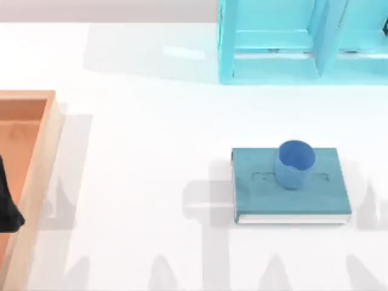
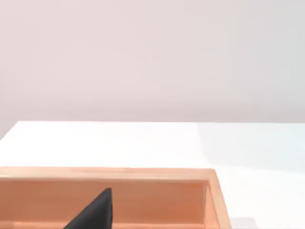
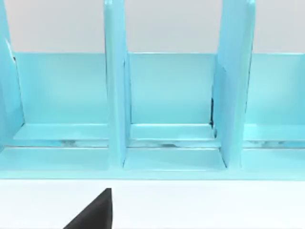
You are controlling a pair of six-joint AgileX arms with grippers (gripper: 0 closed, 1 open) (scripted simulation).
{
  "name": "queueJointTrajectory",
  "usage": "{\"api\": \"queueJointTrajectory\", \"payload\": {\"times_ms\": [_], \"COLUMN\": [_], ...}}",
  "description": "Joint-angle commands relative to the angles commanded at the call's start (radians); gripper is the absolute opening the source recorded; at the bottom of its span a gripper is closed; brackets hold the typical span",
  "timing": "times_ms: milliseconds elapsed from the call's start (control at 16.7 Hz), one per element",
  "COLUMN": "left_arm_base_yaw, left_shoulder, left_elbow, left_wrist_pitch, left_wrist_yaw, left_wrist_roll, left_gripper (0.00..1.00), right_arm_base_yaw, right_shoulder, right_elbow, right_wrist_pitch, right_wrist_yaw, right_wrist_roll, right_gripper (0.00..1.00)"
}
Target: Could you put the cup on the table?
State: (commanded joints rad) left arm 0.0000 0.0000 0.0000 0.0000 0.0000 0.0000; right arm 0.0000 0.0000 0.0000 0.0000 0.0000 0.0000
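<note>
White table [image 1: 151,133] | cup [image 1: 295,163] upright on book [image 1: 291,194] | jaws: cannot tell

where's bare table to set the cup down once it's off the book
The cup stands on the teal book. Widest free table lies between the orange tray at the left edge and the book. A free band also runs between the book and the light blue rack at the back. Room is tighter right of the book.
</note>
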Motion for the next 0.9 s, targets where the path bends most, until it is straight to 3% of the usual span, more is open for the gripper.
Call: {"api": "queueJointTrajectory", "payload": {"times_ms": [240, 420, 660, 900], "left_arm_base_yaw": [-0.003, -0.021, -0.071, -0.155], "left_shoulder": [0.027, 0.146, 0.451, 0.892], "left_elbow": [0.027, 0.148, 0.450, 0.871], "left_wrist_pitch": [-0.020, -0.108, -0.311, -0.578], "left_wrist_yaw": [-0.005, -0.026, -0.072, -0.124], "left_wrist_roll": [-0.017, -0.089, -0.237, -0.409], "left_gripper": [1.00, 1.00, 1.00, 1.00], "right_arm_base_yaw": [0.000, 0.000, 0.000, 0.000], "right_shoulder": [0.000, 0.000, 0.000, 0.000], "right_elbow": [0.000, 0.000, 0.000, 0.000], "right_wrist_pitch": [0.000, 0.000, 0.000, 0.000], "right_wrist_yaw": [0.000, 0.000, 0.000, 0.000], "right_wrist_roll": [0.000, 0.000, 0.000, 0.000], "right_gripper": [1.00, 1.00, 1.00, 1.00]}}
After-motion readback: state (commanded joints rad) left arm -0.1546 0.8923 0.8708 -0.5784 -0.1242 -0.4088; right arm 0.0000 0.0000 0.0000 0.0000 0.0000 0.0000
